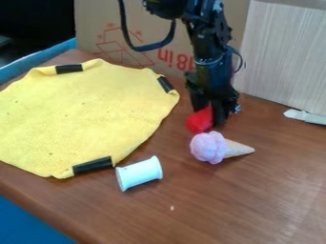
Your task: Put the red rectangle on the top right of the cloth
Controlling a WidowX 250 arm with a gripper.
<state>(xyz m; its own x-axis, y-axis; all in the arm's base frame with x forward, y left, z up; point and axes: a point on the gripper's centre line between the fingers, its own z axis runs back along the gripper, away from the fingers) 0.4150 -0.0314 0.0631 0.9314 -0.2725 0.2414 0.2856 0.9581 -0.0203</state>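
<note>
The black gripper (211,108) hangs down at the upper right of centre, low over the wooden table. Right at its lower end is the red block (200,120), partly covered by the gripper; whether it is held cannot be made out. The yellow cloth (83,114) lies spread at the left, with black strips on its edge. Its right edge is a short way left of the red block, with bare wood between them.
A pink toy ice cream cone (208,147) lies just in front of the red block. The white spool (139,173) rests beside the cloth's lower right edge. Behind stand a cardboard sheet (105,24) and a pale panel (283,57). A whitish object (305,116) lies at the right.
</note>
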